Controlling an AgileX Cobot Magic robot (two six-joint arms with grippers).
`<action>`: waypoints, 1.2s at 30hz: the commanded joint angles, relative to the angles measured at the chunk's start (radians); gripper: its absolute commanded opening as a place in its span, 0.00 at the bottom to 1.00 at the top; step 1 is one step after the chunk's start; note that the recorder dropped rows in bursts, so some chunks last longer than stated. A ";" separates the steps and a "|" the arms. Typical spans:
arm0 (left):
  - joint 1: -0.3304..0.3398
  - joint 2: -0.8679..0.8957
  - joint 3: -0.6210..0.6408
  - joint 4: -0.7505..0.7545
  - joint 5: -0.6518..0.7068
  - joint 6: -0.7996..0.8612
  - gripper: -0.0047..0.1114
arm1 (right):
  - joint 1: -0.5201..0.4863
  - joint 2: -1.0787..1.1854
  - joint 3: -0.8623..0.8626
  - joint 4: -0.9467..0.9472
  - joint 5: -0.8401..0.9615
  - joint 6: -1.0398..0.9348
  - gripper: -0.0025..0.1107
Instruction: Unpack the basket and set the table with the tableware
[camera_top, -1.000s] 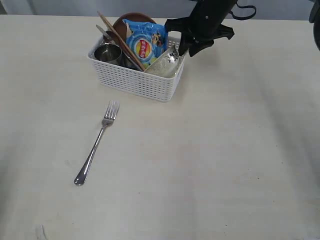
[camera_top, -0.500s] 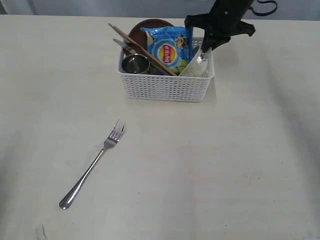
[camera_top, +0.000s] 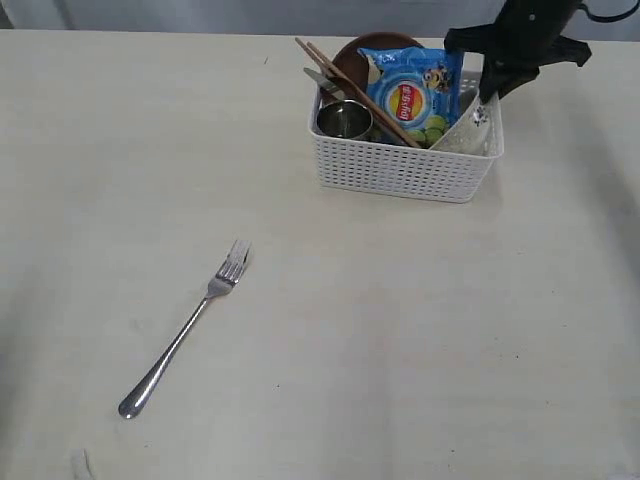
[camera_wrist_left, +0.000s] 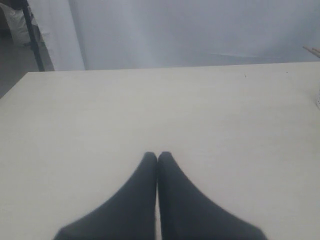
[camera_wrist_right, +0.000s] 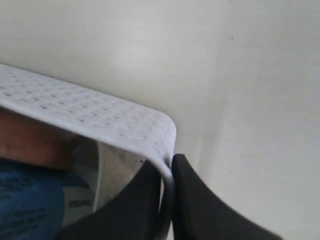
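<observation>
Right tool (camera_wrist_right: 167, 161): clamped on the basket (camera_top: 405, 172) rim, at its corner
Left tool (camera_wrist_left: 157, 156): clenched, empty, over the desk (camera_wrist_left: 100, 115)
Fork (camera_top: 185, 330): well apart from the basket

The left jaws are pressed together tip to tip, pointing forward and slightly down. The right arm (camera_top: 520, 40) reaches in from the far right, angled downward. The right jaws pinch the basket (camera_top: 400, 170) at its corner, one inside, one outside.
</observation>
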 joint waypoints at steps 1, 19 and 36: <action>0.002 -0.003 0.003 -0.008 -0.001 0.000 0.04 | 0.017 -0.011 0.000 -0.005 0.022 -0.025 0.19; 0.002 -0.003 0.003 -0.008 -0.001 0.000 0.04 | 0.027 -0.201 0.000 0.020 0.013 -0.157 0.42; 0.002 -0.003 0.003 -0.008 -0.001 -0.003 0.04 | 0.439 -0.107 0.000 0.012 -0.300 -0.456 0.42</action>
